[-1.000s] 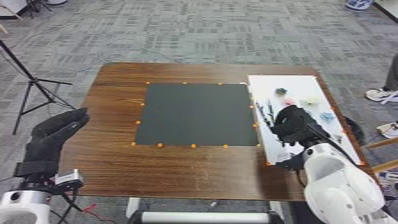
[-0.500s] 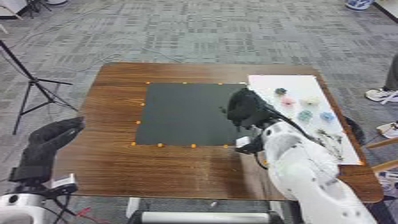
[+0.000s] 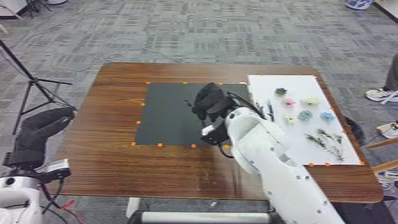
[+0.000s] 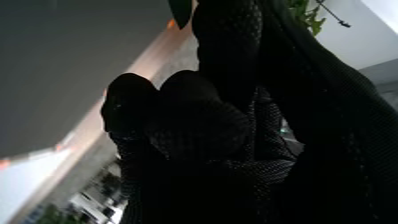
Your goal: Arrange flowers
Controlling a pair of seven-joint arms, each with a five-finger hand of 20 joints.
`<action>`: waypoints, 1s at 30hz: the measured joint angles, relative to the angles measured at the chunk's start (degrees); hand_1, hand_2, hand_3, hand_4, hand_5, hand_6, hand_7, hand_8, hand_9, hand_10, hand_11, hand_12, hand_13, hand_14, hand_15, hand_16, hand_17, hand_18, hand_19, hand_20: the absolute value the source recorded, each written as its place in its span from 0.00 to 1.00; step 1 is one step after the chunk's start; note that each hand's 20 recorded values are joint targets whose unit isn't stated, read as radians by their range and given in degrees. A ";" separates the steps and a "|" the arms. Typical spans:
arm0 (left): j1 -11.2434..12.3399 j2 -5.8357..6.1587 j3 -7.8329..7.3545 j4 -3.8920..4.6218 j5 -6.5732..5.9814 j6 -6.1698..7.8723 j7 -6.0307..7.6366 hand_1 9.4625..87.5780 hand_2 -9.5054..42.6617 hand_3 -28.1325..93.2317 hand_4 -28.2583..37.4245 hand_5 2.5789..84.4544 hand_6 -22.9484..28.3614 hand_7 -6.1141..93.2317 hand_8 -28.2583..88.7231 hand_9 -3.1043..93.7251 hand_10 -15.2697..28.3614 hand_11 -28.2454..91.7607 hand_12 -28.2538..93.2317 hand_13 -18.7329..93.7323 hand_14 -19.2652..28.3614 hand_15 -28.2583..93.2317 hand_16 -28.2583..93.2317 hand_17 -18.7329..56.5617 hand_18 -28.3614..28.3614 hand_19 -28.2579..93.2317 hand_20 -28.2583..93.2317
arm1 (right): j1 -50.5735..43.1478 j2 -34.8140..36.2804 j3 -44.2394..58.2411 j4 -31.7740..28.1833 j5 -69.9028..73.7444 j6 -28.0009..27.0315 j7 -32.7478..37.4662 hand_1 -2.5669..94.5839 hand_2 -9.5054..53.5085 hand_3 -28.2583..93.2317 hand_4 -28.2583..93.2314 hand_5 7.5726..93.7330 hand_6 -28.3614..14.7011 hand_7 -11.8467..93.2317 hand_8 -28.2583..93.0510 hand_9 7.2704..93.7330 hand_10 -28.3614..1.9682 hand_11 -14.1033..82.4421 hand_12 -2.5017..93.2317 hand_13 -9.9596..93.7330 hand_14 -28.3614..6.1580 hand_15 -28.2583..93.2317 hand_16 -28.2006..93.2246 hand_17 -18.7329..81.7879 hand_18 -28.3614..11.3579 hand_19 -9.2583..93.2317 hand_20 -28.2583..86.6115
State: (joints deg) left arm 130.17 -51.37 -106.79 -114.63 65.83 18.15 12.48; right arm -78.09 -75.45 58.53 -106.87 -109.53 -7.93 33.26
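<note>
Green leaf (image 4: 180, 11) by R hand (image 3: 211, 102), long axis w/ tip wristward.

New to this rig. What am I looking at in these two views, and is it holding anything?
It's a robot with two white arms, each ending in a black-gloved hand. The head view looks down from its head at a brown table. The right wrist view looks along its right hand from that arm's wrist, so black glove dominates.

On the table are a dark square sheet and, to its right, a white sheet with small colored flowers and leafy stems.

The right hand, over the dark sheet, appears to hold a green leaf. The left hand is open, at the table's left edge.
</note>
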 measured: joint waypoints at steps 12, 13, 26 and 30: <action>-4.36 0.71 4.98 1.39 -1.84 0.76 1.55 0.24 0.00 0.80 0.11 0.56 0.48 0.26 0.16 0.54 0.64 0.41 0.31 0.48 0.72 0.35 0.22 0.32 0.66 0.26 0.36 | 1.88 -5.49 -5.56 9.18 -11.29 3.49 -2.80 0.62 0.00 0.78 0.11 0.73 0.70 0.55 0.36 1.00 0.75 0.45 0.44 1.00 0.84 0.74 0.52 0.74 0.21 1.00 0.62; -4.77 0.71 5.38 1.61 -2.04 0.82 1.65 0.24 0.00 0.80 0.11 0.56 0.48 0.27 0.16 0.54 0.64 0.41 0.31 0.48 0.72 0.35 0.22 0.32 0.66 0.26 0.36 | 1.88 -5.97 -5.70 9.55 -11.08 3.36 -2.80 0.62 0.00 0.78 0.11 0.73 0.70 0.55 0.35 1.00 0.74 0.45 0.42 1.00 0.84 0.75 0.52 0.74 0.22 1.00 0.62; -9.17 0.90 9.95 3.24 -2.30 0.77 1.83 0.23 0.00 0.80 0.10 0.57 0.49 0.26 0.16 0.54 0.64 0.41 0.31 0.48 0.73 0.35 0.22 0.32 0.66 0.27 0.36 | 2.49 -10.68 -8.41 12.83 -2.29 1.62 1.42 0.62 0.00 0.77 0.10 0.75 0.70 0.54 0.35 1.00 0.72 0.43 0.37 1.00 0.83 0.75 0.51 0.74 0.20 1.00 0.63; -10.24 0.91 11.07 3.61 -2.36 0.69 1.96 0.23 0.00 0.80 0.10 0.57 0.49 0.26 0.16 0.54 0.65 0.41 0.31 0.48 0.73 0.36 0.22 0.32 0.67 0.27 0.36 | 2.89 -11.62 -8.35 13.80 -0.14 2.03 2.82 0.63 0.00 0.76 0.09 0.75 0.70 0.54 0.35 1.00 0.72 0.41 0.35 1.00 0.82 0.75 0.51 0.74 0.20 1.00 0.63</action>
State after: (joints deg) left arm 119.93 -50.46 -95.72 -111.01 63.47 18.85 14.43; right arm -75.20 -87.07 50.18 -93.07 -109.68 -5.90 36.08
